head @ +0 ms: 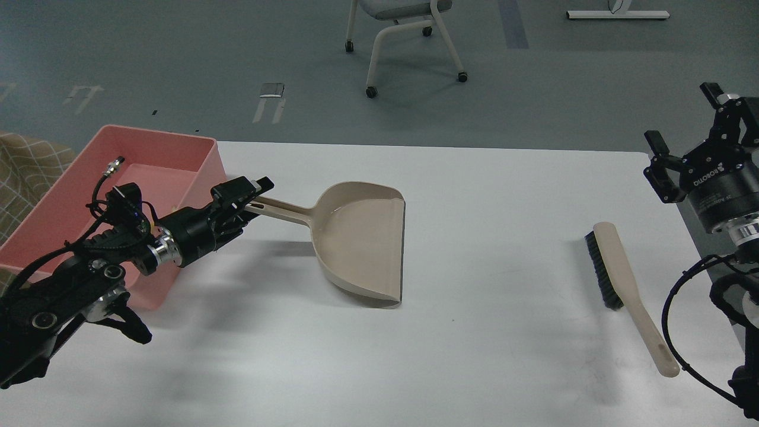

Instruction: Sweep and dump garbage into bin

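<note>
The beige dustpan (362,243) lies on the white table (504,196), its scoop empty and its handle pointing left toward the pink bin (204,160). My left gripper (246,201) is at the end of the handle, right beside the bin's right wall. Its fingers stand spread around the handle tip, so it looks open. My right gripper (682,121) is open and empty, raised at the table's right edge. Only bits of the yellow sponge chunk and the off-white scrap show; my left arm hides part of the bin's inside.
A beige hand brush (614,267) with black bristles lies on the table at the right, handle toward me. An office chair (403,35) stands on the floor beyond the table. A checked cloth (24,172) lies left of the bin.
</note>
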